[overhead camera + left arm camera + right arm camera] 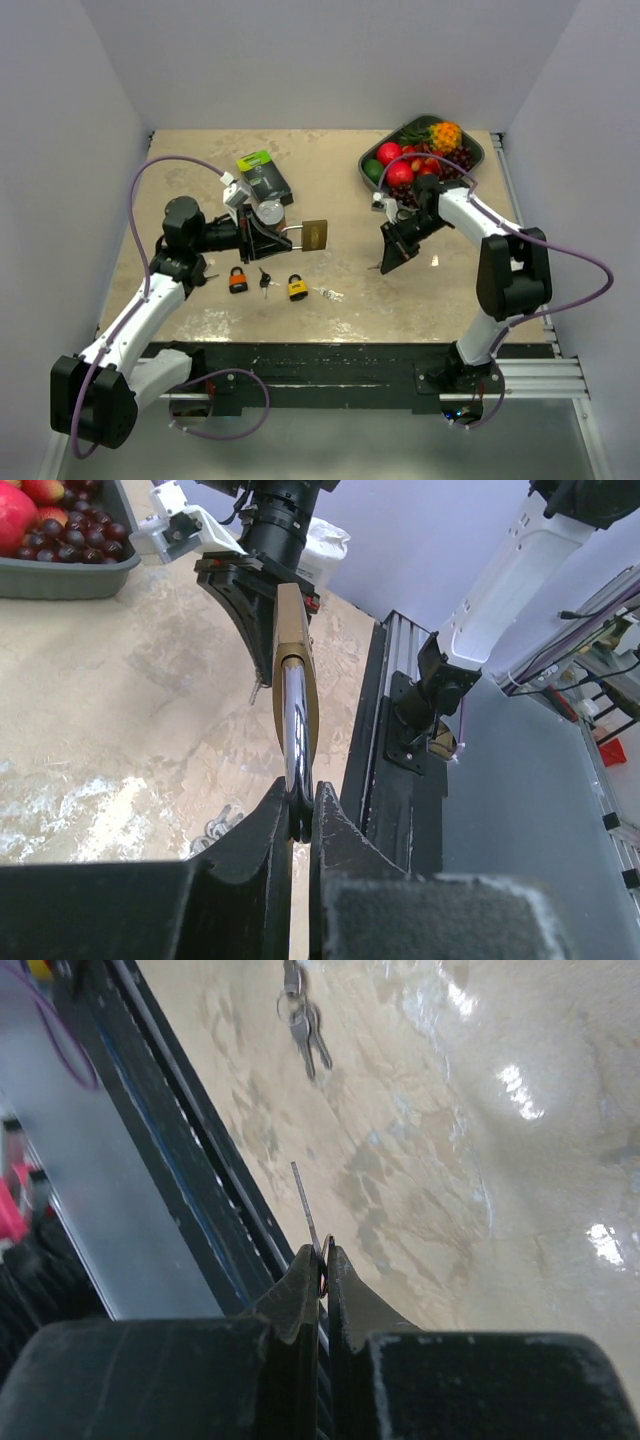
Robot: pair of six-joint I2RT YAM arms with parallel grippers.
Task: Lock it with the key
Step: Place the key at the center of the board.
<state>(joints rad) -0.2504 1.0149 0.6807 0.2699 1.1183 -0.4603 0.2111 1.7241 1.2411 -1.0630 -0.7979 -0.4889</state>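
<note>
Our left jaws grip the shackle [293, 720] of the brass padlock [313, 235], holding it level above the table [450, 290], body end toward our right jaws. These pinch the key [306, 1205] nearby, its blade slanting to the left.

brass padlock [313, 235] aloft, chrome shackle [295, 720] sideways; thin key [303, 1200] aloft, edge-on

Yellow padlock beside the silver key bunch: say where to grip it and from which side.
Take the yellow padlock by its body, coming straight down from above and closing across its two side edges. It seems to lie flat with its shackle pointing away from the robot, so those edges are exposed and nothing touches them.
</note>
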